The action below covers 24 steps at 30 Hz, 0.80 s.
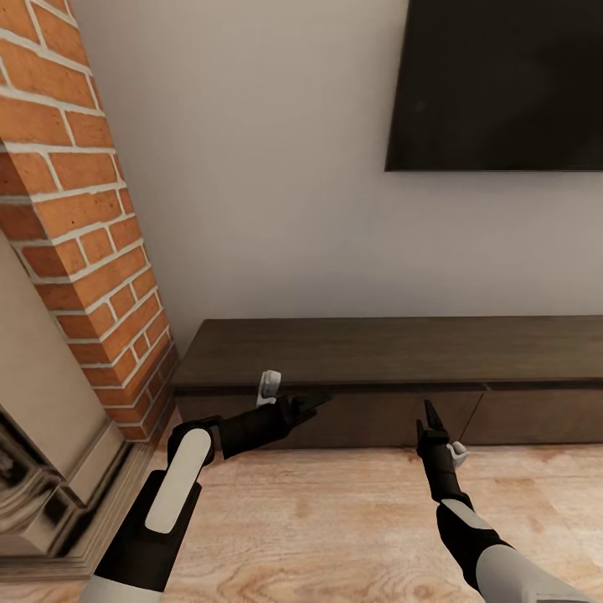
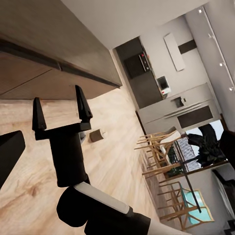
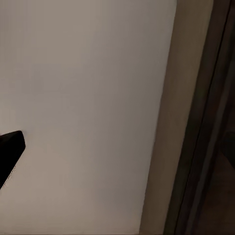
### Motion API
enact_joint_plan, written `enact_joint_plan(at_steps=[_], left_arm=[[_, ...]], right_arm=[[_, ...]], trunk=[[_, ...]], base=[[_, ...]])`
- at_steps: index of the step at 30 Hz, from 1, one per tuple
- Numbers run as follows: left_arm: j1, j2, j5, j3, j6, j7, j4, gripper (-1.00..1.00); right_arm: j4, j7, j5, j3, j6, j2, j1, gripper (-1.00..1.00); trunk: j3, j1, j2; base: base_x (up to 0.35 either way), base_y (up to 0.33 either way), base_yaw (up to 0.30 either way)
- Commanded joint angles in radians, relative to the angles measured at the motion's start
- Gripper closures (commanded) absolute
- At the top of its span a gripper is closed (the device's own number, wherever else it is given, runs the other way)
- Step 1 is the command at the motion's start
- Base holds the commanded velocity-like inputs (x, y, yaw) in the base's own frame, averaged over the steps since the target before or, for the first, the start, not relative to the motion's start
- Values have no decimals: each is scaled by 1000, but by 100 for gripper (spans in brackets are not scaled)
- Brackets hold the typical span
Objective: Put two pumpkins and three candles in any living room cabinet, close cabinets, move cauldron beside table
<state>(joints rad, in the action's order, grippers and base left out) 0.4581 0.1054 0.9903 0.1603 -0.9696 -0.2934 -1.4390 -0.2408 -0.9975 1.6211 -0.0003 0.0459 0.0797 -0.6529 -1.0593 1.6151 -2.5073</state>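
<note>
The cabinet [image 1: 377, 352] is a long, low dark-brown unit against the wall, and its flat drawer fronts look closed. My left gripper [image 1: 322, 400] hovers just in front of its left drawer front, pointing right; both black fingers show, set wide, so it reads as open. My right gripper [image 1: 430, 412] points up before the cabinet's middle, open and empty, with both fingers [image 2: 82, 105] spread in the left wrist view. A small squat grey-brown cylinder [image 2: 96, 135], possibly a candle, lies on the floor past the right gripper. Pumpkins, cauldron and table are out of view.
A red brick column [image 1: 84, 234] with a fireplace surround stands to the left of the cabinet. A dark TV [image 1: 502, 84] hangs on the wall above. Pale wood floor [image 1: 335, 519] stretches in front. Wooden dining chairs [image 2: 161, 152] and a kitchen lie far off.
</note>
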Motion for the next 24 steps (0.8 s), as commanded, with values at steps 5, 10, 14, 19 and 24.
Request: enact_joint_plan(at_steps=[5, 10, 14, 19, 24], left_arm=[[1, 0, -6, -1, -3, -6, 0, -100], [1, 0, -6, -1, -4, -6, 0, -100], [1, 0, -5, -2, -5, -7, 1, -100], [1, 0, -5, -1, -5, -6, 1, -100], [1, 0, -5, -1, -5, -6, 2, -100]], right_arm=[[1, -28, -1, 0, 5, 0, -1, -100], [1, -30, -1, 0, 5, 0, -1, -100], [3, -23, -1, 0, 5, 0, -1, -100], [44, -20, -1, -1, 5, 0, -1, -100], [58, -20, -3, 0, 5, 0, -2, -100]], trunk=[[-1, 0, 0], [-1, 0, 0], [-1, 0, 0], [-1, 0, 0], [-1, 0, 0]], base=[[0, 0, 0], [0, 0, 0], [77, 0, 0], [124, 0, 0], [20, 0, 0]])
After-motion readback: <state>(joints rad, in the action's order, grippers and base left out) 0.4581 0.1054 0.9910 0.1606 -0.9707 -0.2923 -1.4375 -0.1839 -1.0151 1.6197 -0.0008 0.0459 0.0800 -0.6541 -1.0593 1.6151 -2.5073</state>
